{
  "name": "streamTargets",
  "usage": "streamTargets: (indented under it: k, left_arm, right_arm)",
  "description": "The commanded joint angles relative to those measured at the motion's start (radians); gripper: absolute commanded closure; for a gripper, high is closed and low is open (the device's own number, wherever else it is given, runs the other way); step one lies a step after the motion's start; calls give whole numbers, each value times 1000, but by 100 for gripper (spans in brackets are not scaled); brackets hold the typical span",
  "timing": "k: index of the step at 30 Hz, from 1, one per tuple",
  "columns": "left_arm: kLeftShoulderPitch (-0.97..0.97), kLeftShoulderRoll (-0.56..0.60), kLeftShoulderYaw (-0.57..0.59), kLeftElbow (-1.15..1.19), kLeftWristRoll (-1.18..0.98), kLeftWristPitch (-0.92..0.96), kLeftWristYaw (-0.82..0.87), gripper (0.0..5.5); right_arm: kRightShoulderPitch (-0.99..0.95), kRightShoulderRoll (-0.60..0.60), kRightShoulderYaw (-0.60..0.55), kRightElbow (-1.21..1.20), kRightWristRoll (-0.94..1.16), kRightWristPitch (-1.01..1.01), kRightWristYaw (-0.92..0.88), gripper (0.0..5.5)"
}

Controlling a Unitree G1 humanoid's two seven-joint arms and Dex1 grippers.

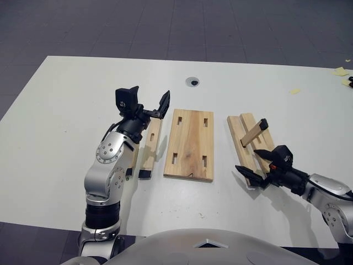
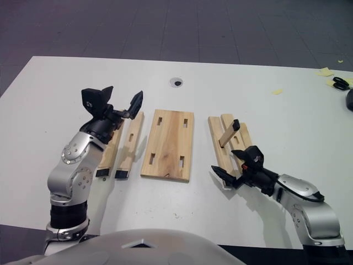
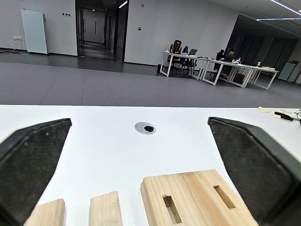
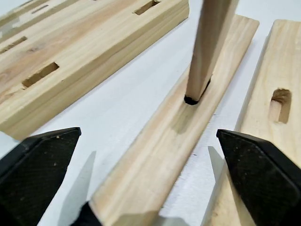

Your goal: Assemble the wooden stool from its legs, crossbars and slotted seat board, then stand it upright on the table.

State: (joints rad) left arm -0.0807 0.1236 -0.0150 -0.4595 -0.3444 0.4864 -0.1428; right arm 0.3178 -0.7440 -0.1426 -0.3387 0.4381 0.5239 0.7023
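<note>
The left hand (image 1: 148, 104) is held up off the table (image 1: 71, 110) on a sharply bent arm. Its two black fingers are spread wide and grip nothing. Directly beneath it a pair of legs (image 1: 153, 144) lies flat, side by side. Just to its inner side lies the seat board (image 1: 189, 144), also flat.

The right hand (image 1: 255, 164) sits low, almost on the table, with the forearm reaching forward. It is released, its fingers parted to either side of the near end of a leg (image 4: 155, 155). Just ahead of this hand a crossbar (image 1: 253, 133) stands tilted in that leg's slot, with a black cap on its upper end. A second leg (image 4: 273, 61) lies just beside, its slot open.

The table is white, smooth and matt. A round cable port (image 1: 192, 81) lies well beyond the left hand, and yellow paper scraps (image 1: 341, 71) lie far beyond the right. Past the table is a dark grey tiled floor (image 1: 165, 27). Farther off are office desks (image 3: 211, 66) and a white cabinet (image 3: 34, 31).

All the parts are pale, square-edged wood with visible grain. The seat board has four rectangular slots. The finger pads (image 3: 33, 165) are coarse and black.
</note>
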Motion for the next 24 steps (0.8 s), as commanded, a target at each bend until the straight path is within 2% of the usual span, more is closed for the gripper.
streamTargets:
  k: [1,11,19,24]
  left_arm:
    - [12,-10,-12,-15,16,6,14,10]
    - [0,-5,-12,4,24,-3,11,10]
    - [-20,-7,-18,25,36,-12,2,10]
    - [-12,-12,-19,20,43,-17,5,10]
  right_arm:
    - [-18,-28,56,32,-80,4,0,13]
    - [-17,-40,95,-13,-97,63,28,13]
    - [-77,24,69,-17,-52,181,-36,127]
    - [-86,7,54,-43,-19,277,-48,204]
